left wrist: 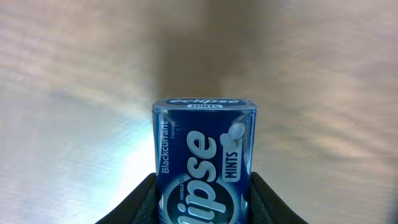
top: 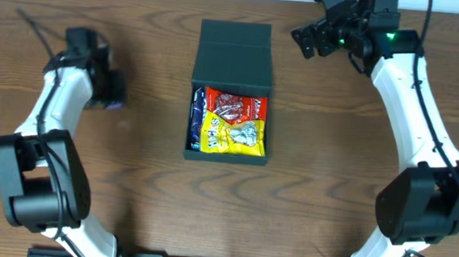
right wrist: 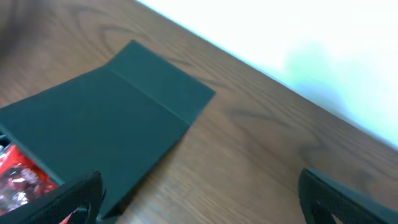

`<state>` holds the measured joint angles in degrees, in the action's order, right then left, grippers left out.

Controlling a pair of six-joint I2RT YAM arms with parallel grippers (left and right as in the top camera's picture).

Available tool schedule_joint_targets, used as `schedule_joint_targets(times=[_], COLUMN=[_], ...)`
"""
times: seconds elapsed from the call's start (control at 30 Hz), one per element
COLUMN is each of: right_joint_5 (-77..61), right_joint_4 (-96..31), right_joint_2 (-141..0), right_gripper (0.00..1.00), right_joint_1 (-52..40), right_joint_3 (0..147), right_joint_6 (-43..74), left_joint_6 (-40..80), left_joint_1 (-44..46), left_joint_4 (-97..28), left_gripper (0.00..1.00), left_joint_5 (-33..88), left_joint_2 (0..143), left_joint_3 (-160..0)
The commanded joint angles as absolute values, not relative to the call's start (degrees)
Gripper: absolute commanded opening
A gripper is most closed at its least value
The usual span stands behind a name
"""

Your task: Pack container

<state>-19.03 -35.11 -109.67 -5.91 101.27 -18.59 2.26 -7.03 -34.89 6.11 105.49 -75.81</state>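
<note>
A wooden table (top: 144,187) seen from above. At its centre sits a dark teal-green container (top: 226,156), its lid flap (top: 233,52) folded open at the far side. Inside lie a yellow snack packet (top: 233,137), a red packet (top: 235,106) and a blue packet (top: 197,118). The right gripper (top: 317,37), fingers spread wide, hovers near the flap. The left gripper (top: 107,87), well left of the container, clamps a blue Eclipse mints tin (left wrist: 204,165).

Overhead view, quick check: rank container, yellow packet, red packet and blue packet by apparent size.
1. container, clearly largest.
2. yellow packet.
3. red packet, close to the yellow one. The yellow overlaps it, so this order is unsure.
4. blue packet, only a thin strip shows.
</note>
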Motion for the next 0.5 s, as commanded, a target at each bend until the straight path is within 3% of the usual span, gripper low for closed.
schedule_joint_targets(times=[0.0, 0.2, 0.47], right_joint_5=[-17.8, -17.8, -17.8], right_joint_4=[-35.1, -35.1, -33.8], right_joint_2=[-109.4, -109.4, -109.4], right_gripper=[0.99, 0.99, 0.99], right_joint_1=[-3.7, -1.8, -1.7], right_joint_3=[101.8, 101.8, 101.8], right_joint_6=[-14.5, -12.6, -12.6], left_joint_6=[6.3, 16.9, 18.5], left_joint_1=[-1.4, 11.1, 24.8], left_joint_4=[-35.8, -35.1, -31.4], left_gripper=[0.06, 0.06, 0.06], left_joint_5=[7.5, 11.0, 15.3], left_joint_2=[103.9, 103.9, 103.9], left_joint_3=[-80.7, -83.7, -83.7])
